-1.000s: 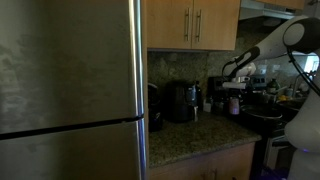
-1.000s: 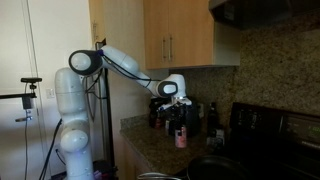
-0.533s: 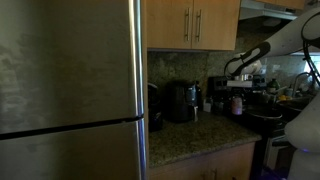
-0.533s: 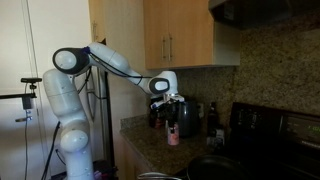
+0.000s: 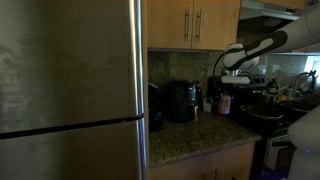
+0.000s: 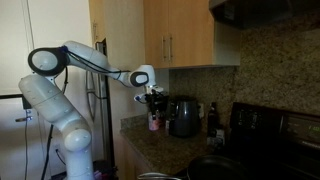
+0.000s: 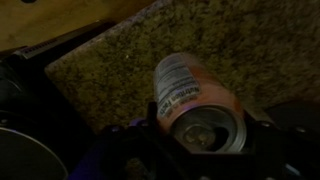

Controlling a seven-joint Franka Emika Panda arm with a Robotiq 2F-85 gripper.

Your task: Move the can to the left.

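Clearly the gripper (image 7: 205, 138) has the can (image 7: 186, 88) between its fingers (image 7: 148, 138): in the wrist view a dark finger sits against each side of the can near its silver top, closed in on it with no gap to be seen. The can is pinkish with a pale label and stands upright over the speckled stone counter (image 7: 250, 40); its base is well clear of the counter. In an exterior view the white arm (image 6: 95, 58) reaches across from the robot's base to the gripper (image 6: 153, 102), with the can (image 6: 154, 123) directly under it and the black appliance (image 6: 183, 117) just beside it, farther along the counter. In an exterior view the can (image 5: 224, 104) shows near that appliance (image 5: 182, 101), below the wooden cabinets (image 5: 192, 22), with the steel fridge (image 5: 70, 90) filling the near side.
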